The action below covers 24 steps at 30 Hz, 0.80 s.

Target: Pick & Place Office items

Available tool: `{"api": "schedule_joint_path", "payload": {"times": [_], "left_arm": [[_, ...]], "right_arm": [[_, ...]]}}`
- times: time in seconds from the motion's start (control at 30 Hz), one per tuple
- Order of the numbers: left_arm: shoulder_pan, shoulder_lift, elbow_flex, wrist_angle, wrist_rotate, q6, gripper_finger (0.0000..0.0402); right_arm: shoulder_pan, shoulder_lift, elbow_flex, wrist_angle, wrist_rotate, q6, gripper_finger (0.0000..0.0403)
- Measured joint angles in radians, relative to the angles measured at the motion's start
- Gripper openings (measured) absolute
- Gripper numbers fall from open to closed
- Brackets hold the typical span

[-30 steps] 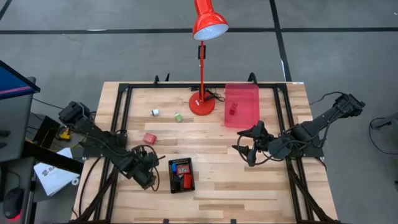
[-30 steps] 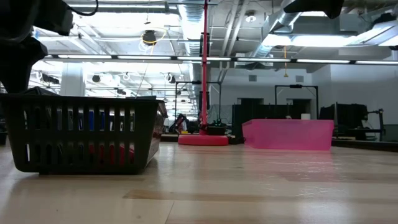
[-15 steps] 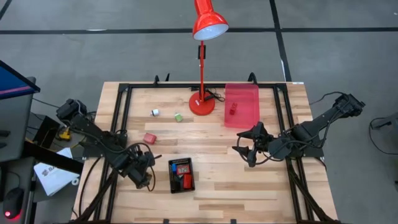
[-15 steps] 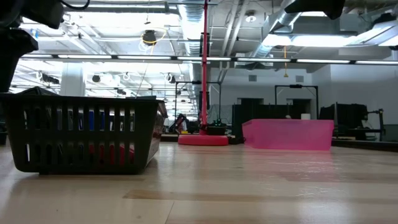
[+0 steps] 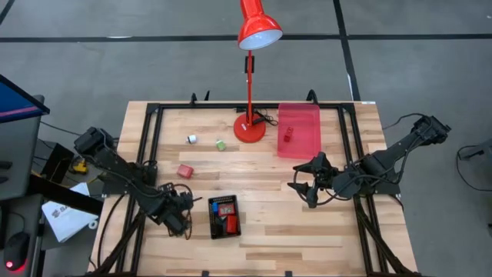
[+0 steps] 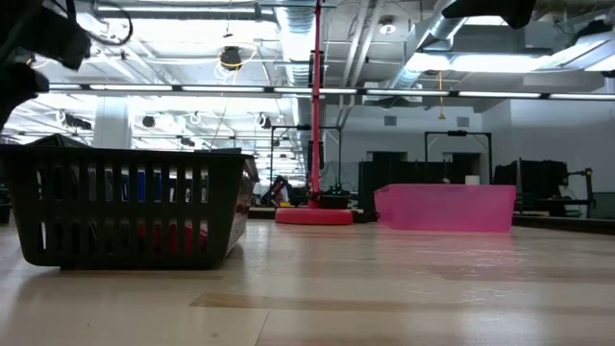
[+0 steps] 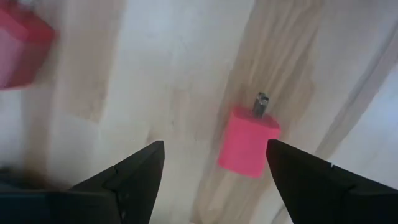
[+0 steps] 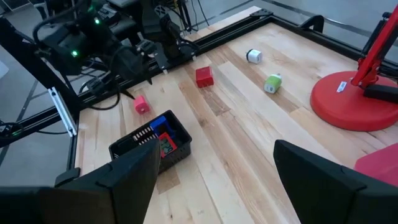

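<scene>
My left gripper [image 5: 177,221] hangs open just left of the black tray [image 5: 210,218], touching nothing. In its wrist view, a pink block with a metal prong [image 7: 249,149] lies flat on the wood between and beyond my open fingers [image 7: 214,144]; a second red piece [image 7: 18,53] shows at the frame's edge. The right wrist view shows that pink block [image 8: 142,104] beside the tray. A red block [image 5: 184,171], a white piece [image 5: 191,138] and a green piece [image 5: 221,145] lie loose on the table. My right gripper [image 5: 302,187] waits open right of centre.
The black tray [image 6: 125,207] holds red and blue pieces. A translucent pink tray [image 5: 298,129] at the far right holds a red piece [image 5: 288,135]. The red lamp's base [image 5: 249,127] stands at the far centre. Black rails [image 5: 150,146] run along the table's sides.
My left gripper has drawn a little away from the black tray toward the table's left edge; in the low view it stays above the tray's rim. Nothing on the table has moved.
</scene>
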Motion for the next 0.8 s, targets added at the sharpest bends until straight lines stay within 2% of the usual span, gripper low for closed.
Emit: {"api": "schedule_joint_path", "payload": {"times": [0.13,0.4,0.63,0.8], "left_arm": [[-0.002,0.02,0.0,-0.008,0.026,0.004,0.0283],[0.028,0.016,0.0,-0.037,0.001,0.03,0.0298],[0.017,0.016,0.0,0.065,0.047,-0.002,0.0328],[-0.014,0.016,-0.014,0.062,0.05,-0.007,0.0339]], "right_arm": [[0.0,0.0,0.0,0.0,-0.004,0.0,0.0305],[-0.016,0.037,0.0,0.003,-0.02,-0.008,0.0305],[-0.016,0.093,0.0,0.005,-0.049,0.0,0.0305],[0.001,0.1,-0.001,0.028,-0.047,-0.001,0.0305]]}}
